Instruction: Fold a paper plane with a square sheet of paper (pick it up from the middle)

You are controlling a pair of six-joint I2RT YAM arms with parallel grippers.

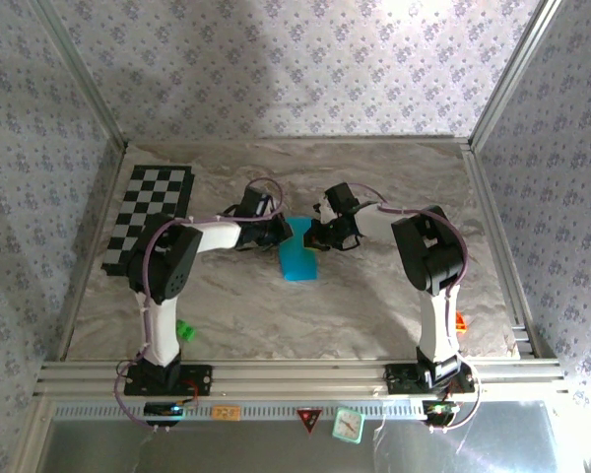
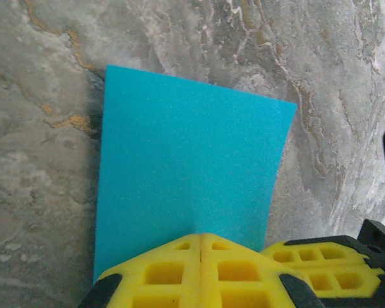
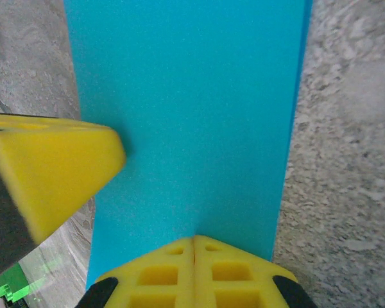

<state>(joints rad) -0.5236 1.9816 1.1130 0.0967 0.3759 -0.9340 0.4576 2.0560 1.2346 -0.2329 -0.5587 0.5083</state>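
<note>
**K:** Overhead pass, left to right?

**M:** Checkerboard mat [image 1: 150, 215] lies flat at ten o'clock on the table [image 1: 374, 296]. A small green block [image 1: 185, 331] sits at seven o'clock, just beside the left arm's base. At centre, the left gripper [image 1: 279, 235] and right gripper [image 1: 318, 236] are nose to nose. The sheet of paper [image 1: 298, 258] is between them, its far edge beyond the fingers and the rest running toward six o'clock. There is an orange speck [image 1: 461, 320] at four o'clock (too small to name).

**K:** What do the wrist cameras add?

**M:** The jaws. In the left wrist view, the left gripper [image 2: 201, 240] has its fingers pressed together, the seam a hairline. The sheet of paper [image 2: 189, 167] runs into that seam at six o'clock, pinched, with a faint ridge rising from it. The right gripper's fingers [image 2: 321, 273] are just beside, at four o'clock. In the right wrist view, the right gripper [image 3: 194, 240] is likewise closed midway across the sheet of paper [image 3: 192, 115]. One of the left gripper's fingers [image 3: 51, 173] is at nine o'clock, blurred, against the paper's side.

**K:** Textures?

**M:** The paper is matte cyan-blue, fine-grained and unmarked, with straight edges and crisp corners. The fingers are yellow wedges moulded with square pockets, black behind. The tabletop [image 2: 38, 179] is marbled grey-beige with rusty veins.
</note>
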